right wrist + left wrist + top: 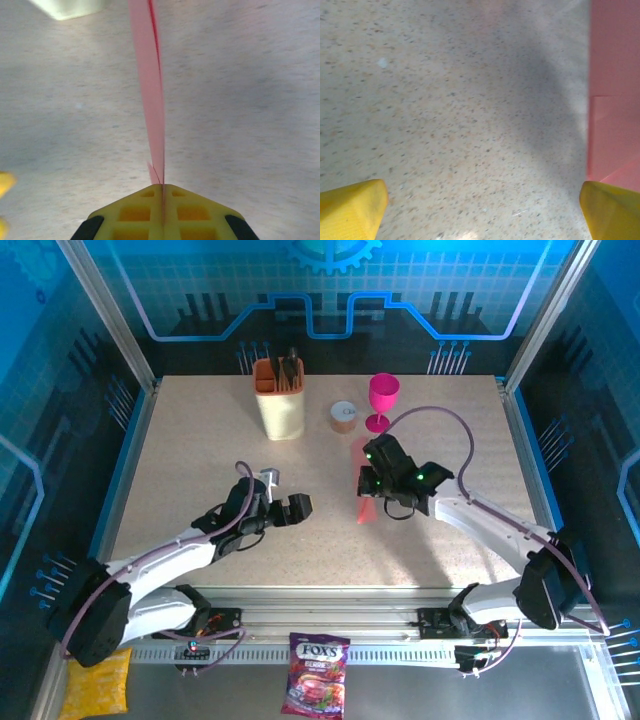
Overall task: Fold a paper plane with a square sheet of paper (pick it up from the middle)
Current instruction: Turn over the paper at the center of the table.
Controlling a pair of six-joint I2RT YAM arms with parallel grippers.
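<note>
Noted at the far left, on the metal shelf near the arm bases: a soft yellow packet [96,686].

Found the left gripper [298,506] low over the speckled beige table [200,440], left of centre. From its wrist camera, the left gripper [480,214] has its yellow fingertips [352,210] spread wide apart, with nothing but bare table between them.

Recorded at the far side, left of centre: a cream cylindrical holder with an orange insert [279,400] and dark utensils standing in it.

Noted on the near shelf, about centre: a purple sweet packet [316,672].

Recorded near the far edge a small round brown-and-white disc [344,417], with a magenta plastic goblet [382,400] standing upright just to its right.

Found the salmon-pink folded paper [363,512] right of centre, its far end close to the goblet's base. Seen edge-on from the right wrist, the paper [150,75] runs straight out from the fingers with a dark crease line. Seen from the left wrist, the same paper [615,75] sits at the right border, creased, just beside the right fingertip. Cannot tell whether its lower edge touches the table.

Found the right gripper [366,490] [162,197] pressed together, clamped on that paper.
</note>
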